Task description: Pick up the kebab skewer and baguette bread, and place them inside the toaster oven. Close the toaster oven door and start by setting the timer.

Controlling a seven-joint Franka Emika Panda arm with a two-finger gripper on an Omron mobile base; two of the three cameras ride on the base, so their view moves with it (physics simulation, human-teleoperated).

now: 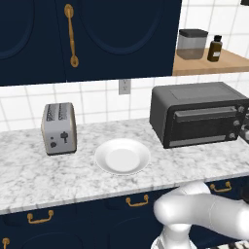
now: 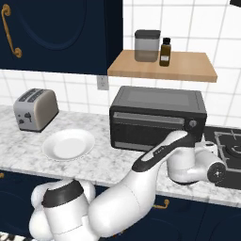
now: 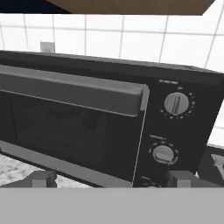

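Counter (image 1: 29,180) — gripper (image 3: 111,179) wide open, empty, facing toaster oven (image 3: 109,118).

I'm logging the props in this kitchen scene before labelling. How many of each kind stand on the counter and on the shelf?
Toaster oven: 1
Silver toaster: 1
White plate: 1
Grey-lidded canister: 1
Brown bottle: 1
Total: 5
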